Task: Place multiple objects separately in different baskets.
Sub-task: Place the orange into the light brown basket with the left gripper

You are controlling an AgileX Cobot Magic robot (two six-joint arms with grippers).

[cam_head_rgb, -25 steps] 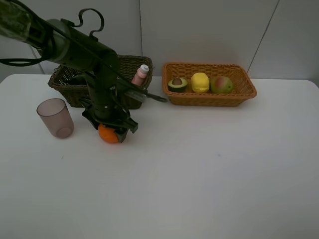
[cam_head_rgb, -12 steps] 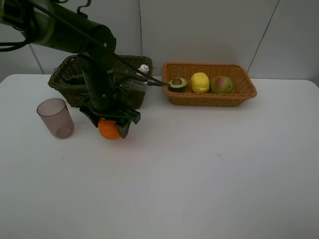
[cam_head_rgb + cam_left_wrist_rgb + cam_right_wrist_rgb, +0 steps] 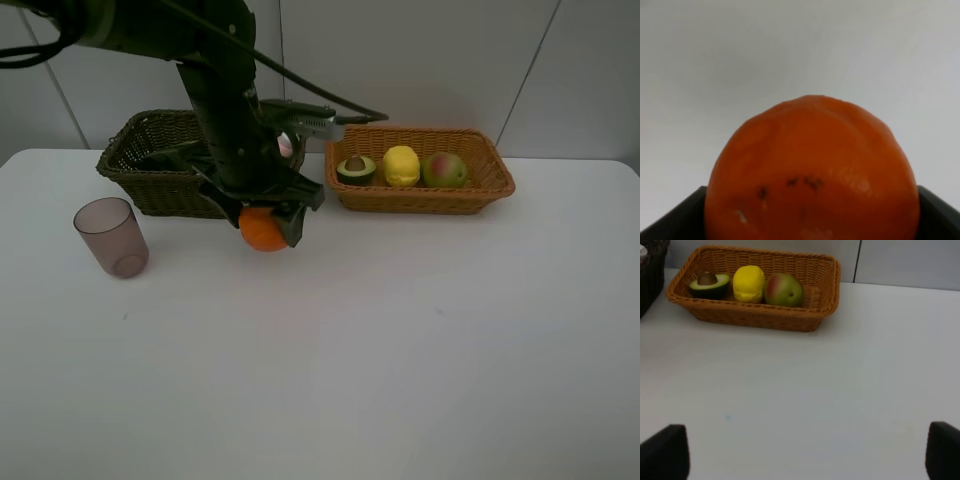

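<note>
Exterior high showed the left gripper (image 3: 266, 222) clamped around the orange (image 3: 263, 229), held just above the table (image 3: 400, 330), with the light tan basket (image 3: 420, 198) lying to its right and slightly farther back, already holding three fruits.

No readable text, labels, brands or numbers anywhere. Only dark specks on the orange (image 3: 812, 180), not lettering.

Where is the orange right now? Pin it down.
In the exterior high view the orange sits in the left gripper, left of centre, just in front of the right end of the dark basket.
</note>
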